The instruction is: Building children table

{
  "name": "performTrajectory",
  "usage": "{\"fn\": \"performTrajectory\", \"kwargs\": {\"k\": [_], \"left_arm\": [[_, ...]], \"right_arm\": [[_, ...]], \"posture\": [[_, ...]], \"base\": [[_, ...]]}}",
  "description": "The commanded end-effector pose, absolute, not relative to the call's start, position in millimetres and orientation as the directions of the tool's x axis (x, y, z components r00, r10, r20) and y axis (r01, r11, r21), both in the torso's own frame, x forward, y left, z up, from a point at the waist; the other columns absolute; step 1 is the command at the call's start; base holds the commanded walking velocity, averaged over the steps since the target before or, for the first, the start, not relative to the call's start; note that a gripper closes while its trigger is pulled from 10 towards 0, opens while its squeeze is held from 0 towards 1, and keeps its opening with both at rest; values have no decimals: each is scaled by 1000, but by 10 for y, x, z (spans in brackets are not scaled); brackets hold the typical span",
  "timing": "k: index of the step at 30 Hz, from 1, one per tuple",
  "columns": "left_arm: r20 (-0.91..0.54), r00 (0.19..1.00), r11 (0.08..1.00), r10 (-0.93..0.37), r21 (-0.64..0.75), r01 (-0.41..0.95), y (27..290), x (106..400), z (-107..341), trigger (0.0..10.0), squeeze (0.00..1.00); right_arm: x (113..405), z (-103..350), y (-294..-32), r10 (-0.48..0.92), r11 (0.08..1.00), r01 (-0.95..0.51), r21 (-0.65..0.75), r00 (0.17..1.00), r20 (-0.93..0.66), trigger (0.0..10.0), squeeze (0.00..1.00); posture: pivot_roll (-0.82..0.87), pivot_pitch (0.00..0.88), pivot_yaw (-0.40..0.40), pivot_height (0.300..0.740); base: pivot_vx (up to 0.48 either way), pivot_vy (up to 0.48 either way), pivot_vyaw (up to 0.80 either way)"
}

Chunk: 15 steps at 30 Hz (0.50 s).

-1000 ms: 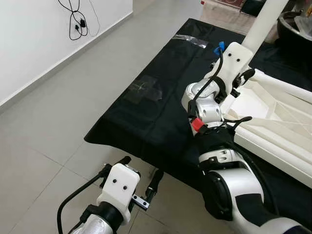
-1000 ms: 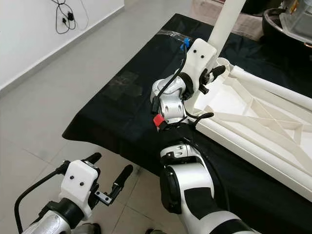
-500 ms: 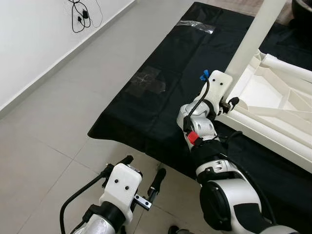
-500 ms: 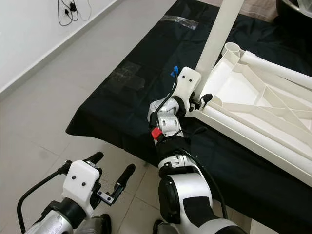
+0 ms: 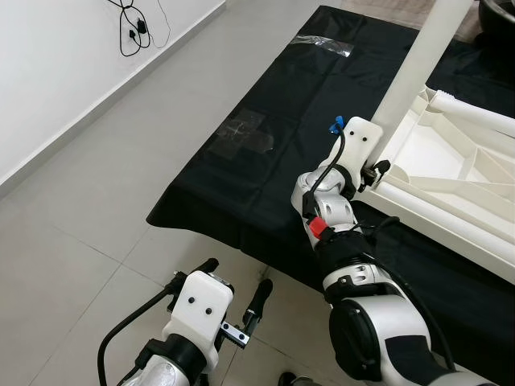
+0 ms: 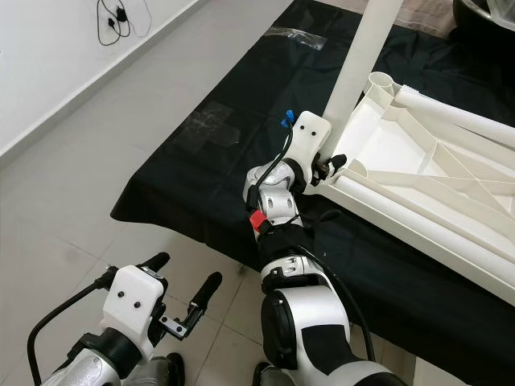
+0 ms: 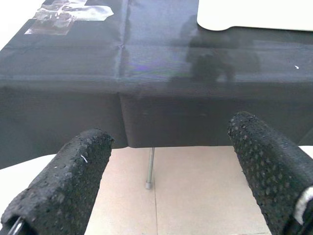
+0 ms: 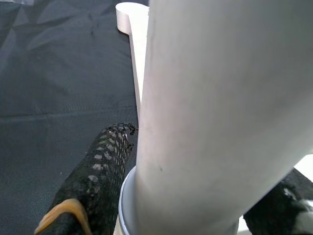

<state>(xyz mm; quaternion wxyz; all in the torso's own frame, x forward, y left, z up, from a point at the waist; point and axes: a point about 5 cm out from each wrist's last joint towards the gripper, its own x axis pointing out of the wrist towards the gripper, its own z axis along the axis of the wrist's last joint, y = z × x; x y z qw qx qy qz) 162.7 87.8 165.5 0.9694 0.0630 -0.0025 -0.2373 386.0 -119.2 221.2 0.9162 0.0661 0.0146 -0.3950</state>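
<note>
A white children's table top (image 5: 451, 181) lies upside down on a black-covered table (image 5: 265, 161). At its near corner a white round leg (image 5: 418, 56) stands upright. My right gripper (image 5: 376, 169) is shut on the foot of this leg; in the right wrist view the leg (image 8: 220, 98) sits between the black fingers (image 8: 98, 181). My left gripper (image 5: 235, 283) hangs open, at about table-top height before the black table's edge. Its wrist view has the two fingers (image 7: 73, 186) wide apart with nothing between them.
Another white tube (image 6: 451, 104) lies along the top's far side. A patch of clear tape (image 5: 245, 133) sits on the cloth. Grey tiled floor (image 5: 88, 185) spreads to the left, up to a white wall with hanging cables (image 5: 133, 28). A thin metal table leg (image 7: 149, 169) stands under the cloth.
The whole picture shifted a second ago as the camera moved. My right gripper stays shut on the leg's foot, and the left gripper hangs open as before.
</note>
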Motion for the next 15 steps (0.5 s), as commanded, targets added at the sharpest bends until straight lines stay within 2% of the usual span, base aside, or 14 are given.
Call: {"fn": "performTrajectory", "kwargs": {"k": [1,5,6,7,8,9,10,11,14,15], "left_arm": [[-62,884,875,-463,124,467,872,1606,1579,10000,0],[-63,884,875,-464,123,468,872,1605,1575,10000,0],[-64,883,875,-464,123,469,871,1604,1573,10000,0],[-64,883,875,-464,123,469,870,1604,1572,10000,0],[-64,883,875,-464,123,469,870,1604,1572,10000,0],[-65,884,875,-464,122,468,870,1604,1570,10000,0],[-65,884,875,-463,123,468,869,1604,1568,10000,0],[-66,884,875,-463,122,468,868,1604,1567,10000,0],[-66,884,875,-464,122,468,868,1603,1565,10000,0],[-67,884,875,-464,123,468,868,1603,1564,10000,0]], "right_arm": [[3853,2192,-1224,-731,670,735,106,678,-79,10000,0],[3849,2182,-1206,-723,679,726,106,687,-76,10000,0],[3844,2179,-1206,-726,677,729,102,684,-71,10000,27],[3844,2179,-1205,-723,679,726,106,687,-71,10000,400],[3844,2179,-1205,-723,679,726,106,687,-71,10000,400],[3843,2180,-1205,-724,679,727,107,686,-66,10000,1000],[3844,2181,-1202,-722,681,724,110,689,-64,10000,1000],[3844,2182,-1201,-722,681,724,110,689,-64,10000,584],[3844,2182,-1200,-723,680,725,108,688,-64,10000,584],[3844,2178,-1196,-721,681,724,110,689,-66,10000,0]], "posture": [[101,247,-71,740],[102,247,-69,740],[101,244,-72,740],[101,244,-71,740],[101,244,-71,740],[101,242,-71,740],[101,242,-71,740],[101,242,-71,740],[101,242,-71,740],[102,239,-72,740]], "base": [[0,0,0],[0,0,0],[0,0,0],[0,0,0],[0,0,0],[0,0,0],[0,0,0],[0,0,0],[0,0,0],[0,0,0]]}}
